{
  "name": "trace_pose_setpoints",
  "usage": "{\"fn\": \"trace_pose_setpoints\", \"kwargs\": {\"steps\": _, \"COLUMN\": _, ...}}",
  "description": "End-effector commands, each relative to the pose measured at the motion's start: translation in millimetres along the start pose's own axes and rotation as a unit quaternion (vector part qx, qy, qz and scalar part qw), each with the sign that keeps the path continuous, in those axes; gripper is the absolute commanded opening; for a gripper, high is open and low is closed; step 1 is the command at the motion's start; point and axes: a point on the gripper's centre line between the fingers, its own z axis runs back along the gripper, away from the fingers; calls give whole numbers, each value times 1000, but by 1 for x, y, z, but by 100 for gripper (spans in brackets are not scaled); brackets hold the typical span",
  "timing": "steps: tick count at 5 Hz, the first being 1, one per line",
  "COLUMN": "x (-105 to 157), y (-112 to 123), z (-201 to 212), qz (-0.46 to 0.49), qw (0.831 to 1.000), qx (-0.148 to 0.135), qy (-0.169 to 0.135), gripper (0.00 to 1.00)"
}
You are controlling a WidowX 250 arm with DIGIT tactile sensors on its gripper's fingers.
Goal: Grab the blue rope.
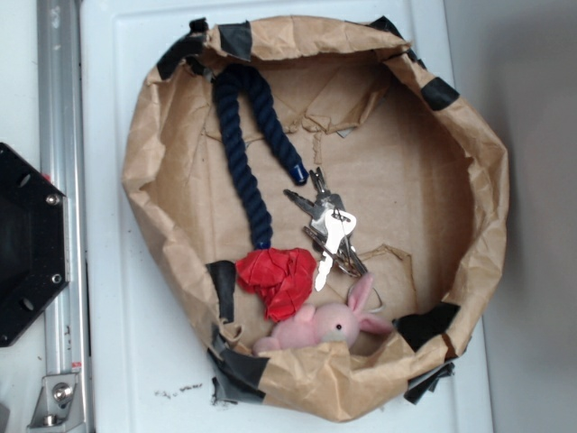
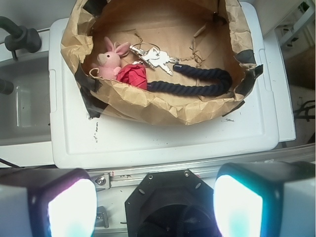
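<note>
Well above the paper basket (image 2: 148,111), the gripper (image 2: 155,197) is seen spread open and empty, while the blue rope (image 2: 197,84) lies inside beside keys (image 2: 155,58) that could be snagged instead.

soft, even daylight; wrist view's near fingers (image 2: 69,205) glare white and blurred, the paper bowl (image 1: 469,180) perhaps slightly soft.
</note>
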Motion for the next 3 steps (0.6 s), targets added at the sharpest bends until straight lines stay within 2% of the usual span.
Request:
{"fn": "trace_pose_setpoints", "kwargs": {"steps": 1, "x": 89, "y": 46, "z": -74, "qz": 142, "qw": 989, "qx": 28, "qy": 14, "gripper": 100}}
{"fn": "trace_pose_setpoints", "kwargs": {"steps": 2, "x": 111, "y": 55, "z": -119, "qz": 169, "qw": 984, "qx": 56, "qy": 3, "gripper": 100}}
{"fn": "trace_pose_setpoints", "kwargs": {"steps": 3, "x": 110, "y": 42, "z": -164, "qz": 117, "qw": 990, "qx": 65, "qy": 34, "gripper": 100}}
